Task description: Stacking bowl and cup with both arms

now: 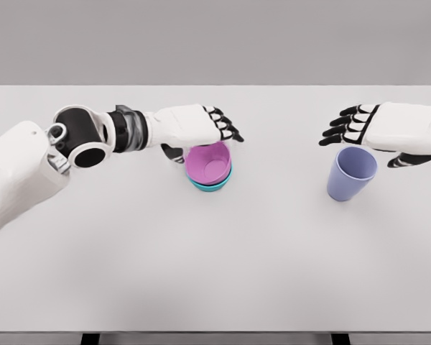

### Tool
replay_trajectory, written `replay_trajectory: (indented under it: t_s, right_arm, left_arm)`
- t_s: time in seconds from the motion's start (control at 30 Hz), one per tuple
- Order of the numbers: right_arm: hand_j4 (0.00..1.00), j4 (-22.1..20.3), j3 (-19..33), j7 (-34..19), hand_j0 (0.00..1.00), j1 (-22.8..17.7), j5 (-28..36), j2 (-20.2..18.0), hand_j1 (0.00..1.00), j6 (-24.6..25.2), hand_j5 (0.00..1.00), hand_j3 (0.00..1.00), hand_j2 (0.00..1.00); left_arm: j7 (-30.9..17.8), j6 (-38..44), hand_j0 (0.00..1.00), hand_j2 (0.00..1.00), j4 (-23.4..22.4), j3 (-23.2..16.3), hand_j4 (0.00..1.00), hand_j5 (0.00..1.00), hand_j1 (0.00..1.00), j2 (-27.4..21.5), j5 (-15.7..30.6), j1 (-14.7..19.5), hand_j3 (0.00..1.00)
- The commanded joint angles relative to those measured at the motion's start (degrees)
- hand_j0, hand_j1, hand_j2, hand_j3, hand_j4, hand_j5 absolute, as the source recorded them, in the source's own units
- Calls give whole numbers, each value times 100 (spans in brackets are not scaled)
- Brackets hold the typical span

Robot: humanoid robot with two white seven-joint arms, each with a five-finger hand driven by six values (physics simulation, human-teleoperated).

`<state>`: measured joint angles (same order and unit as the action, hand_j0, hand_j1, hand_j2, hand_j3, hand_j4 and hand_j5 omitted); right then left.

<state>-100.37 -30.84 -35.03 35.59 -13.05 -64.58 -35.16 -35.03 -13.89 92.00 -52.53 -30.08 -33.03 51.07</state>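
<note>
Head view: white table (215, 273) filling most of the frame, grey backdrop behind

Near the middle, slightly left: pink bowl (208, 162) nested inside a teal bowl (212, 185), only the teal rim and lower edge showing beneath the pink one; both tilted a little toward the camera, interior of the pink one visible

Left hand (194, 128) reaching in from the lower left on a white arm with black joint rings, palm down, hovering just above the far rim of the pink bowl; fingers extended and slightly spread, black fingertips (228, 129) pointing right, thumb hanging down at the bowl's left edge; contact with the rim impossible to tell, no clear grasp

To the right, well apart from the bowls: lavender cup (350, 175), upright on the table, mouth open upward

Right hand (388, 129) entering from the right edge, palm down, poised above and just behind the cup; fingers loosely spread and pointing left, thumb stretched out to the right of the cup's rim; nothing held
</note>
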Motion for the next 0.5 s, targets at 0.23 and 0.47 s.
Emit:
replay_trajectory:
  t_s: [0.23,0.47]
  right_arm:
    - [100,-9,-458,3,100,-53,13,59,100,16,100,100,100]
    - [100,131,-475,3,100,-9,-13,77,100,16,100,100,100]
  left_arm:
    - [3,-2111,100,100,512,2651,100,100,100,-1140,2624,-1019,100]
    - [3,-2111,100,100,-23,3310,100,100,100,-2266,5579,-2742,100]
